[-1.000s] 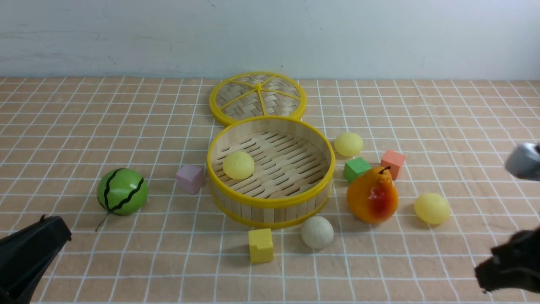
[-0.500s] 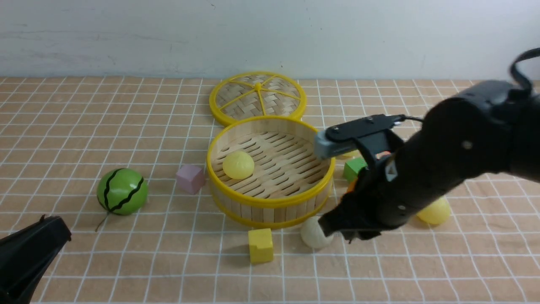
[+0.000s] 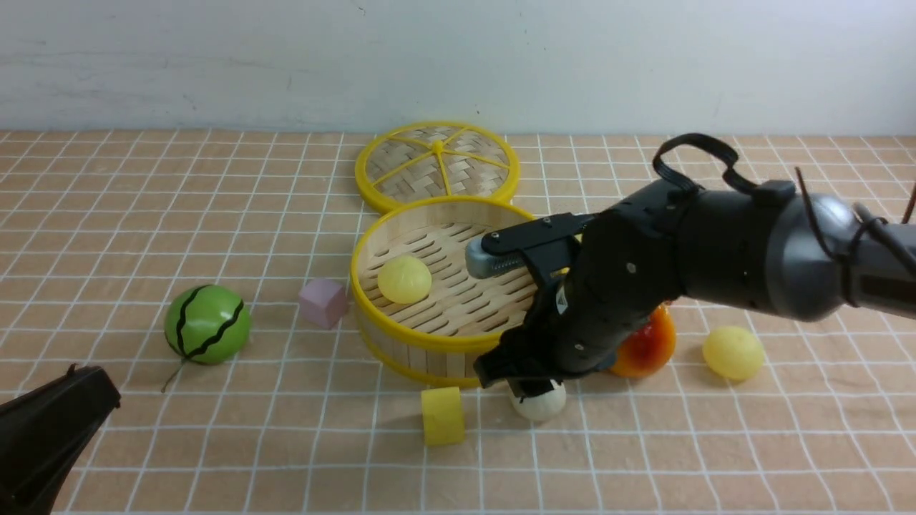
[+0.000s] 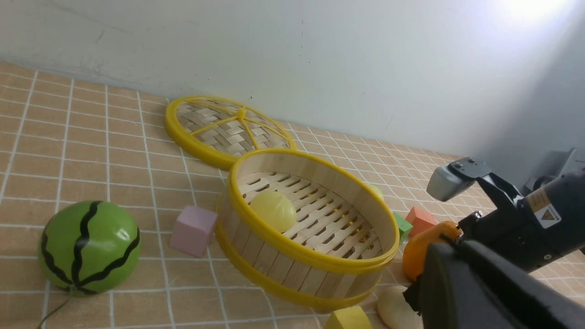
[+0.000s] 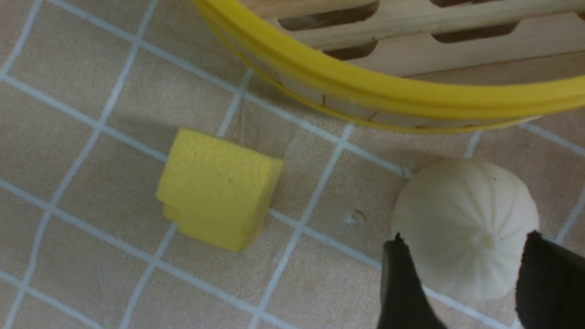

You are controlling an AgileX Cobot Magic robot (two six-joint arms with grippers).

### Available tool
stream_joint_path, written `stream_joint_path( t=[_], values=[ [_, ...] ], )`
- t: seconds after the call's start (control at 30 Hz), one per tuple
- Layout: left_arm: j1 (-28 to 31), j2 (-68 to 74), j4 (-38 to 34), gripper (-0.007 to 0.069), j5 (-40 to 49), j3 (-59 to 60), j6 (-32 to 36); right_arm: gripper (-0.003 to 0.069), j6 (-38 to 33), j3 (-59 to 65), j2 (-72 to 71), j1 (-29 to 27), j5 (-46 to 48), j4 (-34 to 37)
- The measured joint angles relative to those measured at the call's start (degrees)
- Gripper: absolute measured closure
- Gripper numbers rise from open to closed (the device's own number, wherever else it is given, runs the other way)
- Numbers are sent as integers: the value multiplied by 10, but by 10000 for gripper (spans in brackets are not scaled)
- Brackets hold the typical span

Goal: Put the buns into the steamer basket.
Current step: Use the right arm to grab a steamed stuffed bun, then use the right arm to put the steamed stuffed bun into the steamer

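I have the right gripper (image 5: 464,242) straddling the off-white bun (image 5: 457,205), fingers apart. The bun sits at the steamer basket's (image 3: 401,332) five o'clock. One yellow bun (image 3: 404,279) lies inside. As for my left gripper (image 3: 50,422), it's shut.

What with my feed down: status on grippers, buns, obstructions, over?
Right gripper open astride off-white round soft bun. Left gripper raised, shut. One pale yellow bun in round bamboo steamer basket. Yellow foam block nearby, not blocking.

Right arm stretches forward, right gripper (image 3: 533,392) pointed down, fingers spread. Left gripper (image 3: 54,422) is raised (barely in view).
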Motion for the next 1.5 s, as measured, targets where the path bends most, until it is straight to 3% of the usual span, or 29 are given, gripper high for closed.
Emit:
stream_joint_path(
  t=[0.5, 0.63, 0.77, 0.83, 1.5],
  values=[
    [0, 0, 0, 601, 0, 0, 0, 399, 4, -3, 25, 0, -25, -18],
    [0, 0, 0, 596, 0, 0, 0, 482, 4, -4, 25, 0, -25, -19],
    [0, 0, 0, 591, 0, 0, 0, 627, 4, -4, 25, 0, -25, -32],
    [0, 0, 0, 588, 0, 0, 0, 665, 4, -4, 25, 0, -25, -41],
    [0, 0, 0, 586, 0, 1, 0, 676, 4, -6, -35, 1, 18, -46]
  ],
)
